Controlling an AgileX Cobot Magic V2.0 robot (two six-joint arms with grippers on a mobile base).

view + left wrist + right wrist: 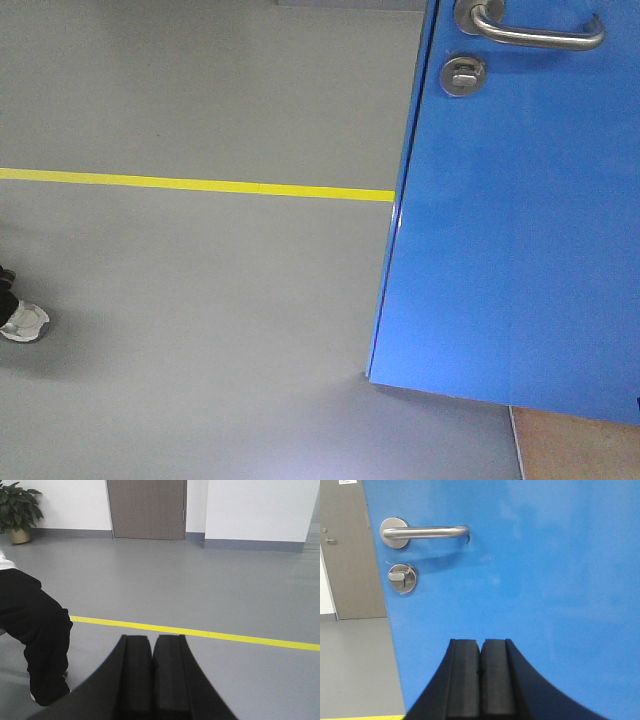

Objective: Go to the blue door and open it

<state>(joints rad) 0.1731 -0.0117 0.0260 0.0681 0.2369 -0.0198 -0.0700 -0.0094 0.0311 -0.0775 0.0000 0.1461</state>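
Robot Faces the Big Blue Door

Blue door [530, 570] fills almost all of the right wrist view. It is shiny and flat. The right hand [480, 677] points straight at the door, lower down than the silver handle [422, 531]. The two black fingers [466, 680] of this hand are pressed tight together, and nothing is held between them. The hand is not touching the handle. Just under the handle sits a round silver lock [402, 578]. Both are close to the door's left edge. Left of that edge stands a brown door [347, 555] in the far wall.

From the front view, the blue door takes up the right side, with its handle and lock up near the top. Its bottom edge hangs just above the grey floor [200, 330]. A yellow line [200, 184] on the floor runs up to the door's left edge. Far from the door, at the left side, is a white shoe [24, 322].

The left hand [151, 680] points away over the open floor. Its fingers are squeezed shut too, with nothing in them. Beside it are a person's black trouser legs [40, 635]. A potted plant [19, 512] stands by the far wall.
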